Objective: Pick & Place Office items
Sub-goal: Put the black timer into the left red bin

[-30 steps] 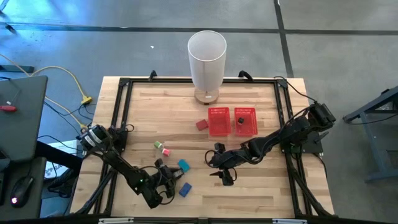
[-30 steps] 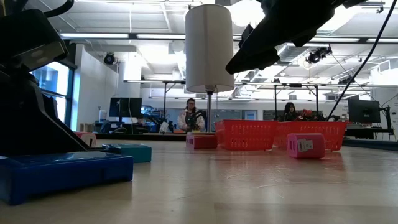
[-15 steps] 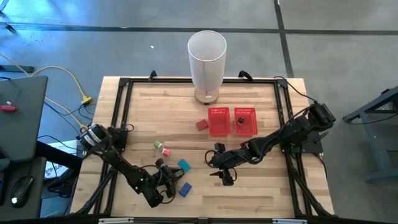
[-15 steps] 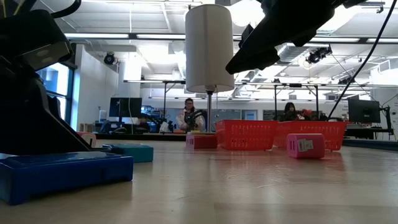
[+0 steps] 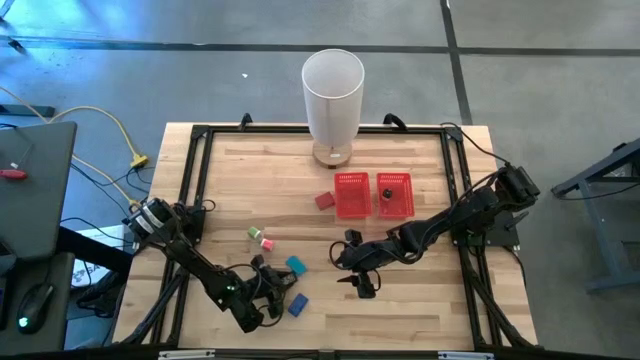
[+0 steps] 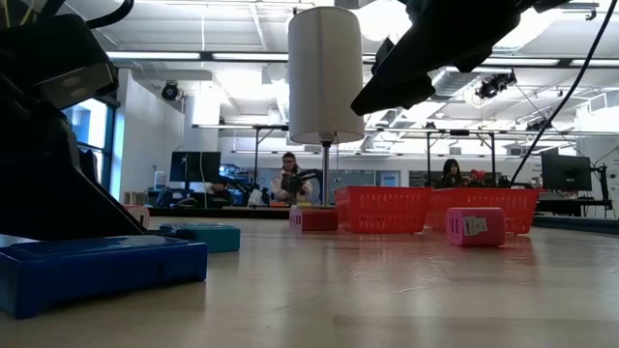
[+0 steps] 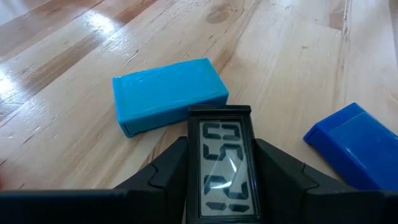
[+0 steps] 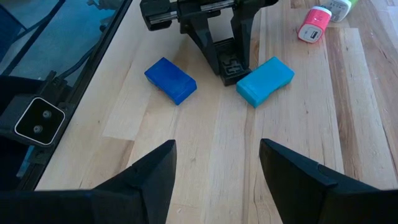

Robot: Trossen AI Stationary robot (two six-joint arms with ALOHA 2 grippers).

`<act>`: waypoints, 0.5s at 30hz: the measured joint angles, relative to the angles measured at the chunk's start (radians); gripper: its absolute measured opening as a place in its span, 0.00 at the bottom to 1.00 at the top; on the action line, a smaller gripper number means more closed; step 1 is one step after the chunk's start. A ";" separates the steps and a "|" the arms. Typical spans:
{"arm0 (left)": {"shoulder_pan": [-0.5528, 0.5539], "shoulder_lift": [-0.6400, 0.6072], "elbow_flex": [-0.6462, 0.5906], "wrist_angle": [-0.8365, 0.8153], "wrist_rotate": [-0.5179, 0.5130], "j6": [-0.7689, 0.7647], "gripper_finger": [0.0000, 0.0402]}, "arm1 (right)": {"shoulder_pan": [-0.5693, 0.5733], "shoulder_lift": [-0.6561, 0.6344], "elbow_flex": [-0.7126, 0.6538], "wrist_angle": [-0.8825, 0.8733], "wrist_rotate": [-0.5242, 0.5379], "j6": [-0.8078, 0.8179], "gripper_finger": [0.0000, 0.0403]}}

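Observation:
My left gripper [image 7: 221,143] is shut on a small black piece with a grey digit display [image 7: 219,155], low over the table's near left [image 5: 272,283]. A teal block [image 7: 168,93] lies flat just beyond it, and a blue block [image 7: 354,146] lies beside it. My right gripper [image 8: 217,146] is open and empty above the table's near middle [image 5: 350,262], pointing toward the left gripper. Green [image 5: 254,232], pink [image 5: 266,242] and red [image 5: 323,200] pieces lie on the wood. A black piece [image 5: 386,192] sits in the red tray [image 5: 352,196]. My left gripper pinches the black display piece by its two long sides [image 7: 193,168] between its two fingers, with the display facing the wrist camera. The fingers slant down from the table's near left [image 8: 211,37] and lie along the piece. Whether its free end touches the wood, I cannot tell.
A tall white cylinder [image 5: 332,95] stands at the far middle, behind the red two-compartment mesh tray. A black metal frame [image 5: 195,160] runs along the table's edges. A dark thing [image 5: 365,287] shows below my right arm. People sit in the room beyond [image 6: 290,179].

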 joint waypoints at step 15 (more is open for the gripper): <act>-0.002 -0.045 -0.001 0.007 0.039 0.033 0.36 | 0.000 0.000 0.000 0.000 0.000 0.000 0.54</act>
